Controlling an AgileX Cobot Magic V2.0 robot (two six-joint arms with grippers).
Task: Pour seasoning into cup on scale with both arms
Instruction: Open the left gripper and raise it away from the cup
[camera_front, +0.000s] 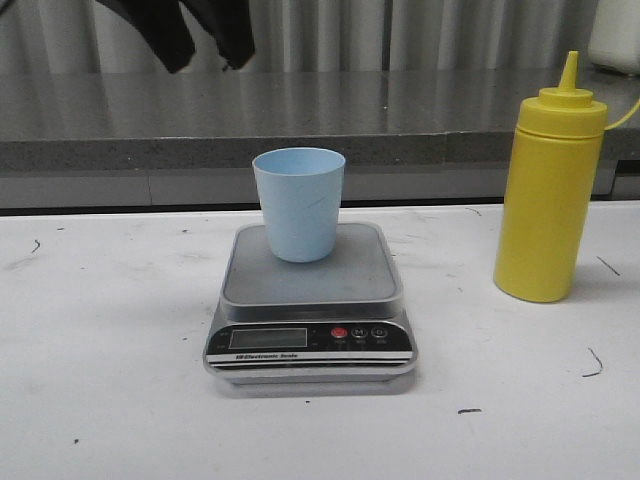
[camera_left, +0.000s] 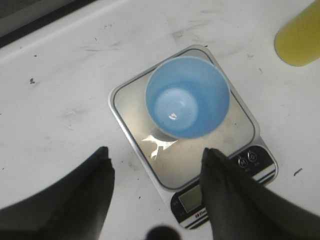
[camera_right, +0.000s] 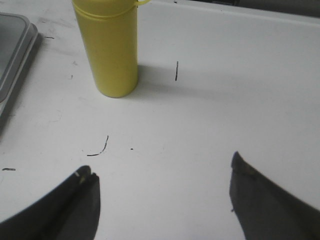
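Seasoning (camera_right: 107, 47) upright, apart from open right tool (camera_right: 162, 192), untouched.

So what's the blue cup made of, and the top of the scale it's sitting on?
The cup looks like thin matte plastic: evenly pale blue, with light glowing softly through its wall. The scale seems to have a brushed metal platform, probably steel: it is silver-grey and shows a bright glare beside the cup.
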